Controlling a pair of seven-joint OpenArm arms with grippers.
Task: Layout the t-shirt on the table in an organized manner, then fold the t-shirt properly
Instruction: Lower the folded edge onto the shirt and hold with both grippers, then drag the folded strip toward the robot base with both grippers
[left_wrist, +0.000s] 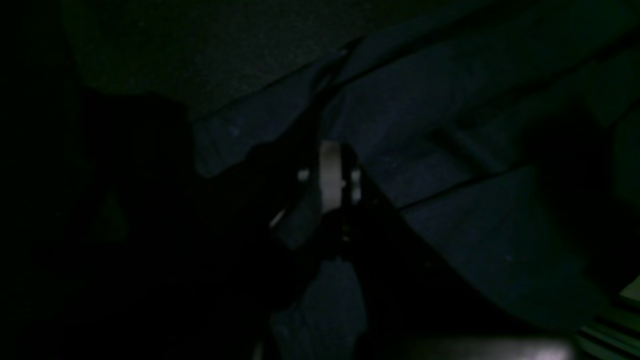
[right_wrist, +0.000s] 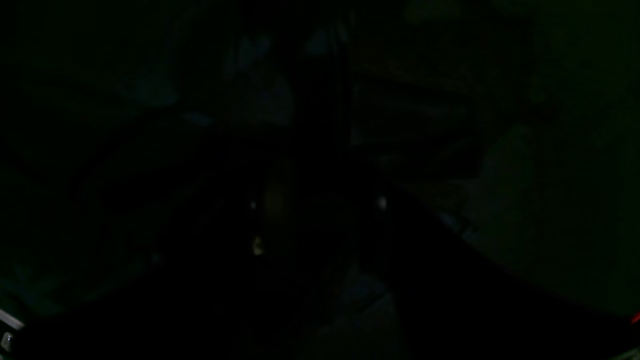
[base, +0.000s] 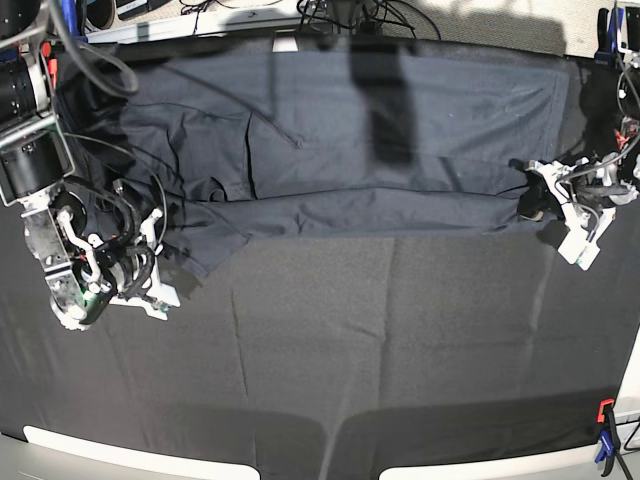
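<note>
Navy t-shirt (base: 330, 150) lies across the table's (base: 400, 340) far half. Left gripper (base: 535, 195) clenches its right hem; right gripper (base: 150, 262) state indeterminate. Maintain even tension while pulling.

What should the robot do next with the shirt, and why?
Probably close the right gripper on the t-shirt edge beside it. The left gripper seems shut on the opposite end, and the cloth there looks bunched, so both ends need holding before pulling it flat.
</note>
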